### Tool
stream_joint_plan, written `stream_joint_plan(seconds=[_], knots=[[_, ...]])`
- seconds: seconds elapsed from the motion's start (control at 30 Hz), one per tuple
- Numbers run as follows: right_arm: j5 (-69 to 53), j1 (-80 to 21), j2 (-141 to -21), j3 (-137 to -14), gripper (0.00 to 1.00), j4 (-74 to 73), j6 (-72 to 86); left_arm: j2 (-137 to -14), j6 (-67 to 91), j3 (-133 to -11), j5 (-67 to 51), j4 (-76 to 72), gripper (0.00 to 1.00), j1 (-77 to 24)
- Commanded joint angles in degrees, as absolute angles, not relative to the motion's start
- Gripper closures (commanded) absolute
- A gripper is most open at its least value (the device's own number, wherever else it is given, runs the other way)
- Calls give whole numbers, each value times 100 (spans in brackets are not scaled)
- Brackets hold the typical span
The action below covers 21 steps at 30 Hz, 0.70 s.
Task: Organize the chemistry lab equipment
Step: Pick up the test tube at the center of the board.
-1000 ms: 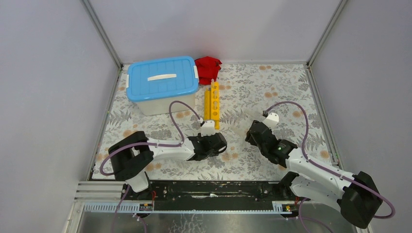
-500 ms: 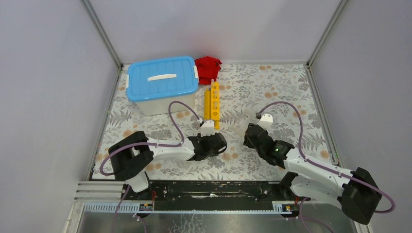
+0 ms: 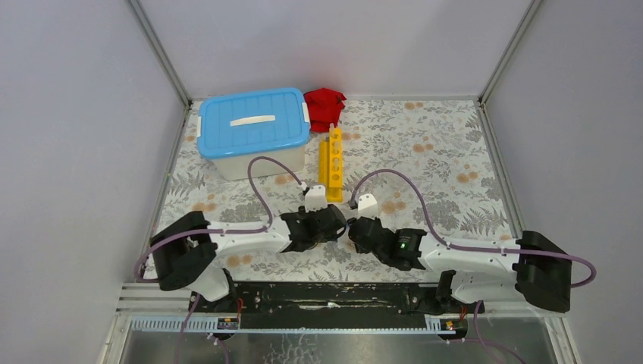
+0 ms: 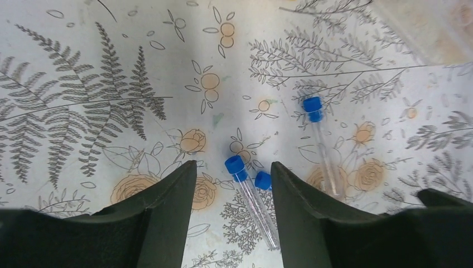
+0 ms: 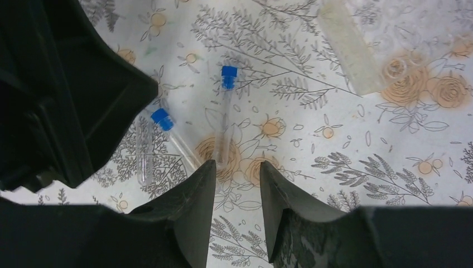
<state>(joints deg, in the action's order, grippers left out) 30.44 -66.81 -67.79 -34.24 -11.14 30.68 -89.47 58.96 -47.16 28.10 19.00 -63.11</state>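
I'm looking down on the desk (image 3: 440, 144), its flowered cover running wall to wall. The tub (image 3: 254, 133), lid on, sits at 11 o'clock on it. My left arm (image 3: 243, 236) and right arm (image 3: 470, 254) lie low along the near edge and reach inward, so the two pincers face nose to nose at 6 o'clock, just apart. A red cloth (image 3: 324, 106) is bunched at 12 o'clock by the back wall, just beside the tub's right end. The rack (image 3: 330, 163) lies flat, its length running 12 to 6, off the tub's 4 o'clock corner; its near end is just beyond the pincers. The holder (image 5: 351, 50), clear and hard to make out, lies on the desk at 1 o'clock in the right wrist view, well apart from the fingers.

The left pincer (image 4: 233, 167) stands partly open with hold of nothing. Its fingers (image 4: 167, 206) straddle a tube pair (image 4: 251, 206) lying on the desk side by side, caps toward 11 o'clock. One cap is just beside the finger at 3 o'clock; I cannot tell whether it touches.

The right pincer (image 5: 236, 167) is open too, with a narrower gap that is empty.

The lone tube (image 4: 326, 156) lies outside the left pincer's gap at 2 o'clock, cap toward 12. In the right wrist view its bare end lies just ahead of the finger on the 9 o'clock side.
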Motion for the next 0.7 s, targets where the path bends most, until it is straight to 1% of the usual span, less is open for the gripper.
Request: stream_joint_plan(seconds=[0.0, 0.23, 0.33, 0.43, 0.67], knots=[[2825, -6920, -6882, -3561, 58, -715, 2709, -8361, 5913, -4484, 3154, 1953, 41, -6200], [2483, -7231, -7311, -3551, 60, -381, 2304, -7462, 5885, -4054, 3078, 1798, 40, -6063], [2433, -7242, -7426, -3551, 60, -316, 2203, -7066, 5775, -3845, 2900, 1704, 35, -5962], [2431, -7247, -7542, -3564, 60, -252, 2106, -6689, 5720, -3640, 2711, 1604, 33, -5808], [2447, -7241, -7854, -3639, 60, -136, 1864, -6142, 5704, -3408, 2608, 1593, 32, -5670]])
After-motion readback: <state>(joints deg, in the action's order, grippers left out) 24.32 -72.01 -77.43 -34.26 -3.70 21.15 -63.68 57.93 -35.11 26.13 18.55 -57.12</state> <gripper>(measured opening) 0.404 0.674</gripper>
